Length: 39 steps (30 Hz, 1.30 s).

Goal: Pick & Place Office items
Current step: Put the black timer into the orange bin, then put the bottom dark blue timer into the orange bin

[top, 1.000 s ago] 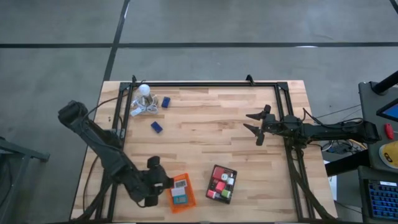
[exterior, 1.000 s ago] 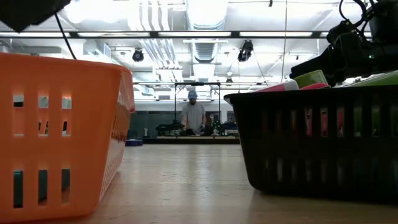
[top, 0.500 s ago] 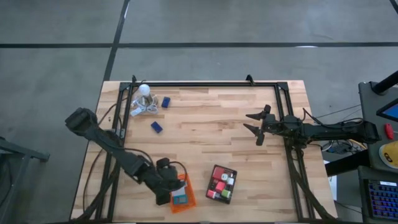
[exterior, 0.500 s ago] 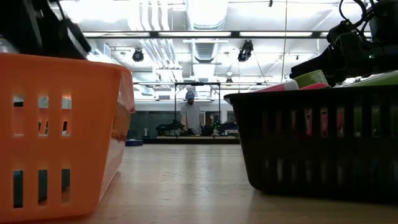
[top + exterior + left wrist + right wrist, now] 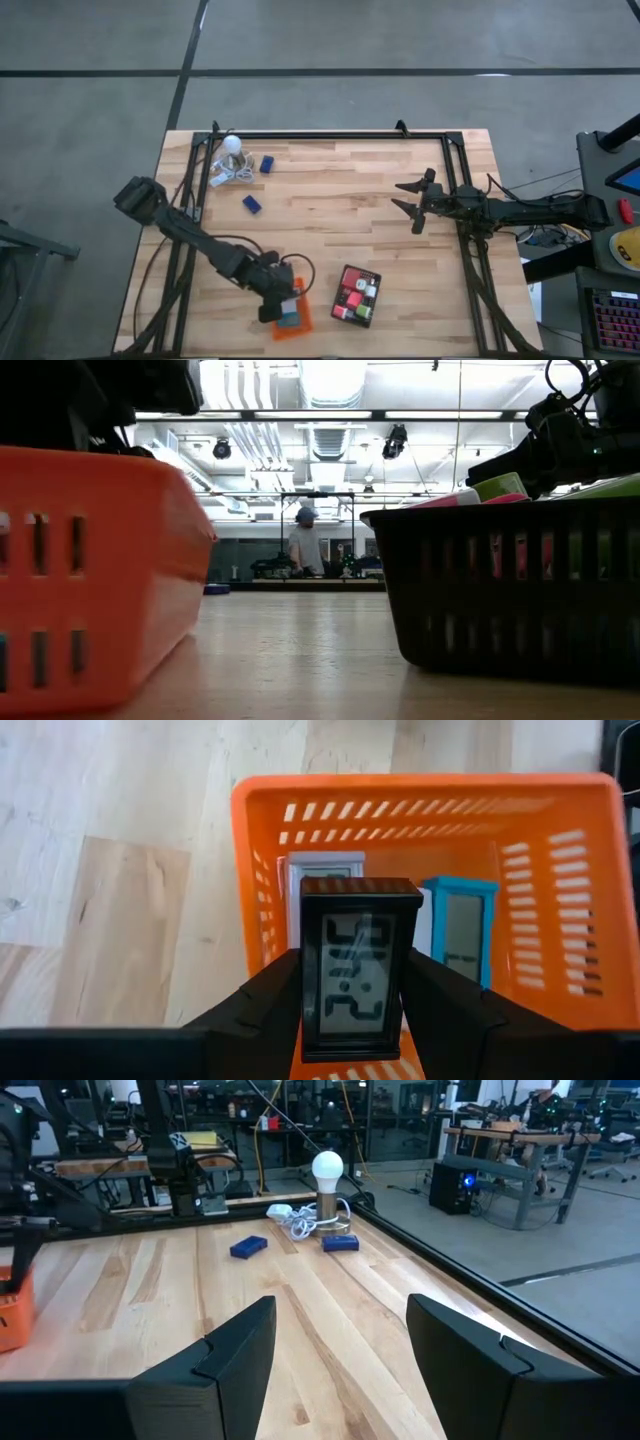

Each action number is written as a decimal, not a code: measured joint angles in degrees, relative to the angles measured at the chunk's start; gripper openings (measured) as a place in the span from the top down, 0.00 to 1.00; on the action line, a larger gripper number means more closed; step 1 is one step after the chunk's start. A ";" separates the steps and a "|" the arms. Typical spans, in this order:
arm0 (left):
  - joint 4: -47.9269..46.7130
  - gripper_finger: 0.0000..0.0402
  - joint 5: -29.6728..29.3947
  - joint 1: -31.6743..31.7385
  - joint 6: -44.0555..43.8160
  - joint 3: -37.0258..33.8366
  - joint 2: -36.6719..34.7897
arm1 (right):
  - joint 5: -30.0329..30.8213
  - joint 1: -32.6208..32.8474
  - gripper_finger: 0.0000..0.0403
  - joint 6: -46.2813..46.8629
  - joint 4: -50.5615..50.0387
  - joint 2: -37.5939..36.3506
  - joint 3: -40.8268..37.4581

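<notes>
The left gripper (image 5: 350, 995) gripped a black clock (image 5: 360, 965) over the orange tray (image 5: 570, 910) holding 2 clocks; the right gripper (image 5: 408, 200) waited, fingers apart.

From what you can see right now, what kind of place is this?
Probably a robotics lab or workshop: a wooden table in a black frame, workbenches with wired equipment behind it, and ceiling ducts over a person standing far off.

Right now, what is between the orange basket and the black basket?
Only bare wooden table shows between the orange basket and the black basket in the high view.
</notes>
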 joint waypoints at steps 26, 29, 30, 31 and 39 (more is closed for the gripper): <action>1.27 0.53 0.93 0.23 -1.37 0.01 2.43 | 0.00 0.01 0.46 0.03 -0.17 0.01 0.00; 1.62 0.46 0.93 0.23 -1.40 0.07 2.40 | -0.01 0.01 0.46 -0.03 -0.25 0.01 0.00; 1.60 0.44 0.93 0.23 -1.38 0.07 2.40 | 0.00 0.02 0.46 0.01 -0.26 0.01 0.00; 1.60 0.42 0.93 0.23 -1.36 0.07 2.40 | -0.01 0.01 0.46 0.03 -0.26 0.00 0.00; 2.17 0.37 0.93 0.23 -1.11 0.09 2.36 | 0.00 0.01 0.46 -0.01 -0.26 -0.01 0.00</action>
